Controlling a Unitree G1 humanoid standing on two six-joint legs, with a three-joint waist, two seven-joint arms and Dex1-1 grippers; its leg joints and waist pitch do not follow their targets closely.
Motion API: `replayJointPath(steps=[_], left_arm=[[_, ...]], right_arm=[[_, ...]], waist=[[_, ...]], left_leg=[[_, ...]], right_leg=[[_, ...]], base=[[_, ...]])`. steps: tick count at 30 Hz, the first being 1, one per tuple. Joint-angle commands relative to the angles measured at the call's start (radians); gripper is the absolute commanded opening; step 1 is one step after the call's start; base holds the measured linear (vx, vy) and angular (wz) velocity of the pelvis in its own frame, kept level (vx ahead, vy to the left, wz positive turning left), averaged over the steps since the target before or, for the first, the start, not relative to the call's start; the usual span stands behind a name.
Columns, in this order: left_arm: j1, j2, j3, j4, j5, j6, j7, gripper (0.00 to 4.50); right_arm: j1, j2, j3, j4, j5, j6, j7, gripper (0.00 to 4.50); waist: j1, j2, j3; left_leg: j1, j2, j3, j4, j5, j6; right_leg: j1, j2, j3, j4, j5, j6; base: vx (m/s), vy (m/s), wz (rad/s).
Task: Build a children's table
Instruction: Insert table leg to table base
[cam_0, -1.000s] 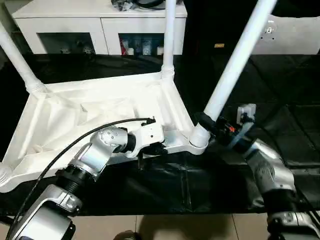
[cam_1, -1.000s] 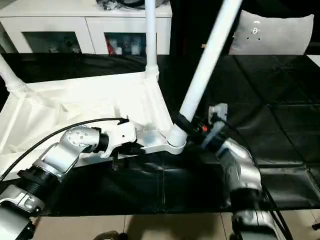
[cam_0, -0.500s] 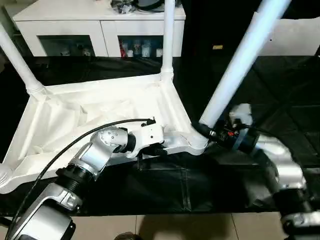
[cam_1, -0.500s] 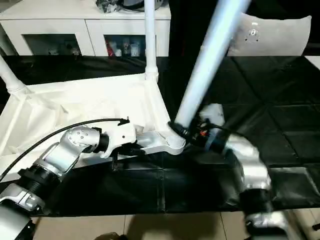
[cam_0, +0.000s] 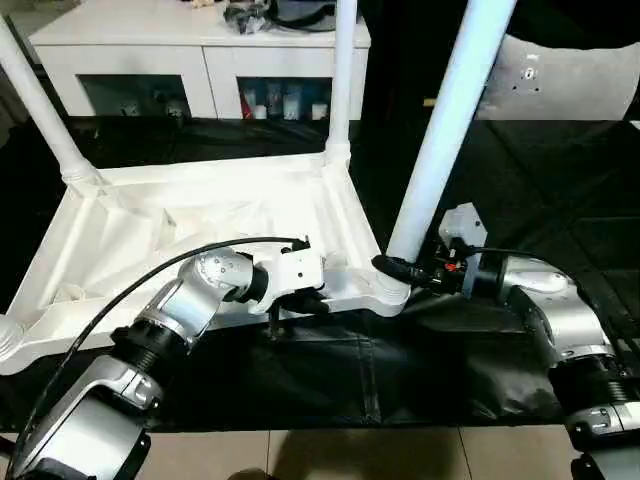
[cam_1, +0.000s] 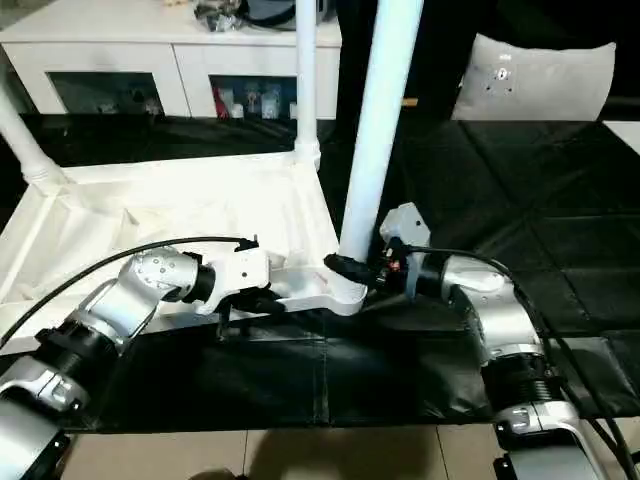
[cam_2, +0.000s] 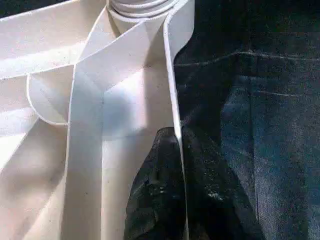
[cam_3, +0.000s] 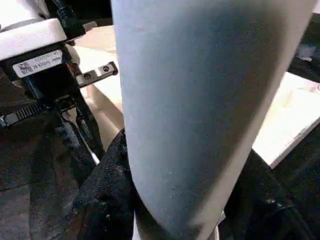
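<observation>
The white children's table top (cam_0: 180, 225) lies upside down on the black cover, ribbed underside up. Two legs stand in its far corner sockets, one at the left (cam_0: 40, 105) and one at the right (cam_0: 342, 80). A third leg (cam_0: 450, 120) rises almost upright from the near right socket (cam_0: 385, 290). My right gripper (cam_0: 398, 268) is shut around that leg's base; its black fingers (cam_3: 102, 200) wrap the tube. My left gripper (cam_0: 298, 300) is shut on the top's near rim (cam_2: 170, 100), its fingers (cam_2: 157, 190) pinching the thin wall. The near left socket (cam_0: 8, 340) sits at the picture's edge.
A white cabinet (cam_0: 200, 50) with glass-fronted shelves stands behind the work table. A white cushion-like panel (cam_0: 570, 85) leans at the back right. The black cover (cam_0: 400, 370) ends at the table's front edge, with floor (cam_0: 400, 455) below.
The near right leg has swung from a strong rightward lean to almost upright. My right forearm moved sideways and turned with it. The left gripper has kept its hold on the rim.
</observation>
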Motion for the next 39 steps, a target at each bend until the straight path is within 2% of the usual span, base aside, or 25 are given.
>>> replayJointPath(steps=[1, 7, 12, 21, 26, 29, 30, 32, 33, 35, 36, 37, 38, 39], left_arm=[[-0.057, 0.016, -0.003, -0.01, 0.015, -0.05, -0.024, 0.0], [-0.07, 0.009, 0.0, 0.015, 0.017, -0.063, -0.028, 0.0], [-0.06, 0.012, 0.0, 0.017, 0.013, -0.072, -0.036, 0.0], [-0.061, 0.014, -0.001, 0.027, 0.016, -0.082, -0.044, 0.0], [-0.06, 0.013, 0.005, 0.032, 0.004, -0.074, -0.055, 0.0], [-0.047, 0.005, 0.024, 0.018, -0.019, -0.025, -0.049, 0.0], [-0.02, -0.029, 0.059, -0.013, -0.033, 0.088, 0.032, 0.0], [-0.002, -0.067, 0.086, -0.035, -0.039, 0.175, 0.111, 0.0], [0.004, -0.088, 0.088, -0.045, -0.033, 0.207, 0.145, 0.0], [0.01, -0.135, 0.097, -0.063, -0.026, 0.275, 0.211, 0.0], [0.002, -0.199, 0.11, -0.076, -0.024, 0.351, 0.284, 0.0], [0.001, -0.203, 0.111, -0.077, -0.024, 0.356, 0.289, 0.0], [-0.006, -0.237, 0.113, -0.084, -0.023, 0.387, 0.32, 0.0], [-0.014, -0.271, 0.113, -0.091, -0.025, 0.412, 0.344, 0.0]], right_arm=[[0.054, 0.0, 0.073, 0.093, -0.066, 0.084, 0.005, 1.85], [0.016, 0.009, 0.068, 0.12, -0.083, 0.123, -0.046, 1.85], [0.005, 0.01, 0.067, 0.148, -0.1, 0.149, -0.076, 1.85], [-0.003, 0.009, 0.077, 0.173, -0.097, 0.116, -0.048, 1.85], [0.027, 0.014, 0.074, 0.103, -0.083, 0.167, -0.076, 1.85], [0.044, 0.021, 0.066, 0.066, -0.094, 0.214, -0.149, 1.85], [0.06, 0.055, 0.033, 0.011, -0.102, 0.294, -0.29, 1.85], [0.069, 0.086, -0.008, -0.024, -0.093, 0.362, -0.394, 1.85], [0.064, 0.109, -0.034, -0.024, -0.086, 0.393, -0.452, 1.85], [0.052, 0.151, -0.075, -0.022, -0.082, 0.431, -0.558, 1.85], [0.034, 0.181, -0.09, -0.01, -0.087, 0.444, -0.627, 1.85], [0.033, 0.183, -0.091, -0.01, -0.087, 0.444, -0.631, 1.85], [0.022, 0.2, -0.099, 0.0, -0.086, 0.451, -0.666, 1.85], [0.004, 0.22, -0.106, 0.018, -0.077, 0.467, -0.693, 1.85]], waist=[[0.003, 0.008, -0.047], [0.002, 0.009, -0.047], [0.0, 0.009, -0.044], [-0.001, 0.009, -0.042], [-0.001, 0.008, -0.041], [-0.002, 0.009, -0.04], [-0.002, 0.02, -0.036], [-0.007, 0.012, -0.029], [-0.009, 0.013, -0.026], [-0.011, 0.013, -0.021], [-0.014, 0.014, -0.018], [-0.015, 0.016, -0.019], [-0.016, 0.014, -0.018], [-0.019, 0.017, -0.023]], left_leg=[[0.023, 0.077, -0.032, -0.079, -0.376, -0.005], [0.022, 0.077, -0.032, -0.08, -0.36, -0.012], [0.024, 0.077, -0.036, -0.083, -0.403, -0.024], [0.025, 0.078, -0.037, -0.085, -0.425, -0.028], [0.024, 0.079, -0.039, -0.088, -0.432, -0.031], [0.025, 0.078, -0.039, -0.091, -0.443, -0.038], [0.027, 0.078, -0.04, -0.092, -0.452, -0.046], [0.029, 0.077, -0.042, -0.097, -0.48, -0.061], [0.034, 0.074, -0.046, -0.095, -0.51, -0.066], [0.042, 0.069, -0.051, -0.09, -0.546, -0.067], [0.046, 0.07, -0.052, -0.09, -0.565, -0.07], [0.054, 0.07, -0.054, -0.092, -0.588, -0.081], [0.056, 0.069, -0.055, -0.092, -0.6, -0.083], [0.045, 0.069, -0.057, -0.1, -0.585, -0.078]], right_leg=[[0.024, -0.088, 0.048, -0.077, -0.265, -0.236], [0.023, -0.088, 0.05, -0.074, -0.246, -0.239], [0.019, -0.091, 0.051, -0.083, -0.329, -0.215], [0.014, -0.091, 0.051, -0.086, -0.353, -0.205], [0.013, -0.092, 0.053, -0.088, -0.372, -0.194], [0.011, -0.091, 0.053, -0.089, -0.376, -0.192], [0.008, -0.091, 0.055, -0.088, -0.382, -0.19], [0.004, -0.089, 0.056, -0.093, -0.421, -0.18], [-0.003, -0.094, 0.055, -0.1, -0.517, -0.154], [-0.013, -0.098, 0.053, -0.118, -0.626, -0.11], [-0.017, -0.096, 0.052, -0.123, -0.651, -0.097], [-0.02, -0.092, 0.047, -0.124, -0.651, -0.087], [-0.022, -0.089, 0.046, -0.128, -0.648, -0.079], [-0.009, -0.089, 0.045, -0.123, -0.585, -0.081]], base=[[0.0, 0.0, 0.0], [0.0, 0.0, 0.0], [0.0, 0.0, 0.0], [0.0, 0.0, 0.0], [0.0, 0.0, 0.0], [0.0, 0.0, 0.0], [0.0, 0.0, 0.0], [0.0, 0.0, 0.0], [0.0, 0.0, 0.0], [0.0, 0.0, 0.0], [0.0, 0.0, 0.0], [0.0, 0.0, 0.0], [0.0, 0.0, 0.0], [-0.005, 0.05, -0.05]])
